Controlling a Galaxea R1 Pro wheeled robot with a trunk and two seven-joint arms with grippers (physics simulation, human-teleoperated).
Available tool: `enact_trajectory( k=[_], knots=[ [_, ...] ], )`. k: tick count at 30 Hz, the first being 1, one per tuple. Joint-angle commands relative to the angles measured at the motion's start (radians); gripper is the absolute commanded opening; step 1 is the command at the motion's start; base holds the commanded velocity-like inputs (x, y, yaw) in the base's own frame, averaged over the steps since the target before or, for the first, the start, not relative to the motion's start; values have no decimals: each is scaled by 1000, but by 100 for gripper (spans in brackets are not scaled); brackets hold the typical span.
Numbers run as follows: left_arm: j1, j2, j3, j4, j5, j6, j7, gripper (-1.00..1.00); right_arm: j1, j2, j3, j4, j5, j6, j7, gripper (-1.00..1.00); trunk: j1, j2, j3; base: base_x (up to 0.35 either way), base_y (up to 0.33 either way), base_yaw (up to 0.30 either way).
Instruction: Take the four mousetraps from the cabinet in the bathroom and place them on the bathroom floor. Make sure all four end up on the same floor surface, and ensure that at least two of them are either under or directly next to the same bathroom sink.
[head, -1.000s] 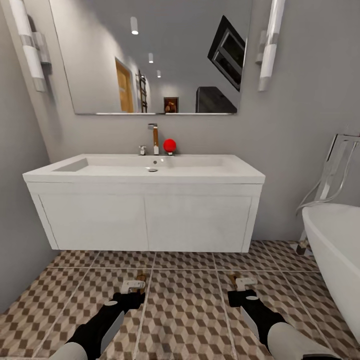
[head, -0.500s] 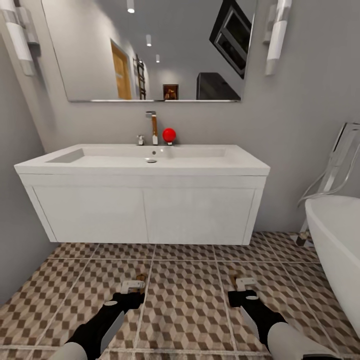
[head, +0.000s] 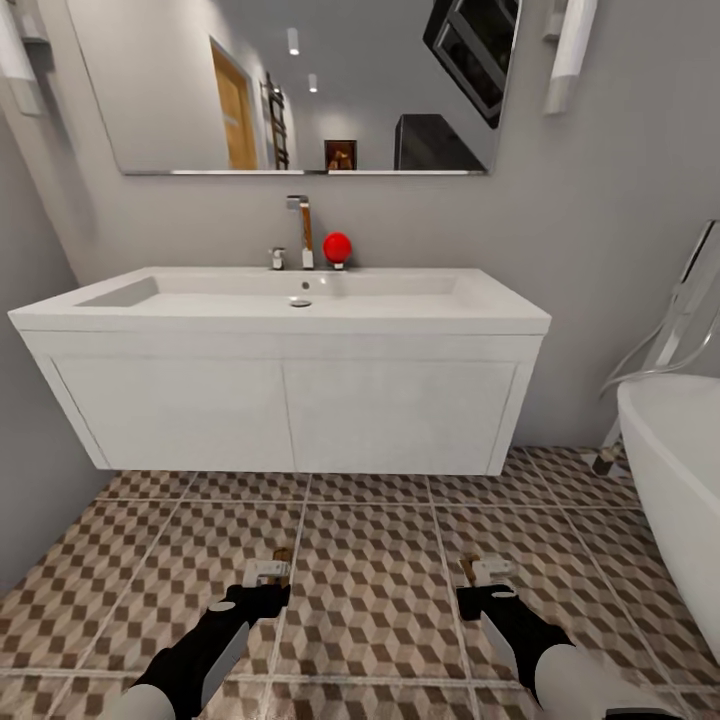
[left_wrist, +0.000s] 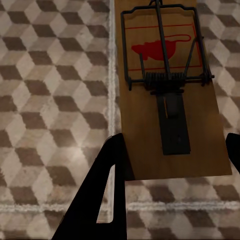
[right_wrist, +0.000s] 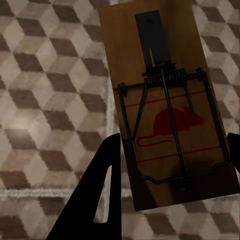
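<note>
Each gripper carries one mousetrap above the floor (head: 370, 590) in front of the sink (head: 280, 310).

The left trap (left_wrist: 167, 85) is a brown board with a red mouse print, a dark wire bar and a coil spring. In the left wrist view it sits between the two black fingers (left_wrist: 107, 185), one at each long edge, so the left gripper (head: 268, 572) is clamped on it. In the head view this trap shows as a small pale and brown piece at the gripper's tip, over a grout line.

The right trap (right_wrist: 167, 110) has the same print and wire. In the right wrist view the fingers (right_wrist: 102, 195) flank its long edges and press on it, so the right gripper (head: 490, 570) is likewise clamped on it. In the head view it lies at the gripper's tip, over the tiles.

The two traps are well apart, side by side, both short of the vanity's front. The sink is a white basin on a white box vanity hung on the grey wall, with a chrome tap (head: 302, 230) and a red ball (head: 337, 246) beside it. A mirror (head: 290, 85) hangs above. A white bathtub (head: 680, 480) stands to the right.
</note>
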Motion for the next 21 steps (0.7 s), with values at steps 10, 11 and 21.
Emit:
enact_trajectory(
  k=[10, 11, 21],
  knots=[
    [0, 2, -7, -3, 8, 0, 10, -100, 0, 0, 0, -5, 6, 13, 5, -100, 4, -3, -40, 0, 0, 0],
    [0, 2, -7, -3, 8, 0, 10, -100, 0, 0, 0, -5, 6, 13, 6, -100, 4, -3, -40, 0, 0, 0],
    [0, 3, -3, -49, 8, 1, 10, -100, 0, 0, 0, -6, 7, 14, 11, -100, 4, -3, -40, 0, 0, 0]
  ],
)
